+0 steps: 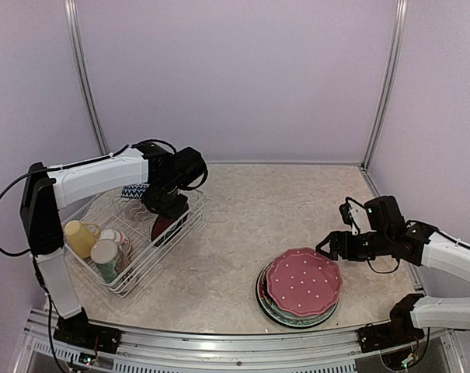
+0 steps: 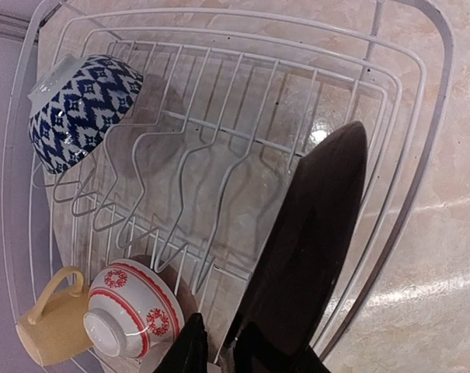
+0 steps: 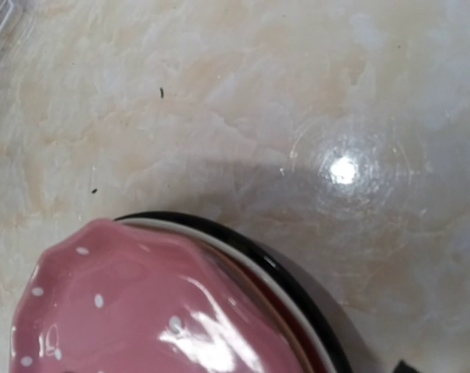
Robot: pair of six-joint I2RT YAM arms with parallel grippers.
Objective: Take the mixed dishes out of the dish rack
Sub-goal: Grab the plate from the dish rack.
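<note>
**Left claw closes on the dark plate in the rack**

Left claw (image 2: 224,354) is low over the dish rack (image 2: 430,116), its fingers (image 2: 189,348) closing on the edge of a dark red plate (image 2: 312,249) standing on edge above the wires; just beside it a red-and-white bowl (image 2: 130,311) lies tipped, with a yellow mug (image 2: 52,326) on its side next to that; a blue-and-white bowl (image 2: 83,109) leans in the far corner (a floral mug (image 1: 105,258) shows at the rack's near end in the top view); across the table (image 1: 242,210), the right claw (image 1: 328,247) hovers just beside the stack; pink polka-dot plate (image 1: 304,281) on top, a pale green plate (image 1: 275,313) and a black-rimmed plate (image 3: 297,276) beneath; that claw is spread open.
</note>
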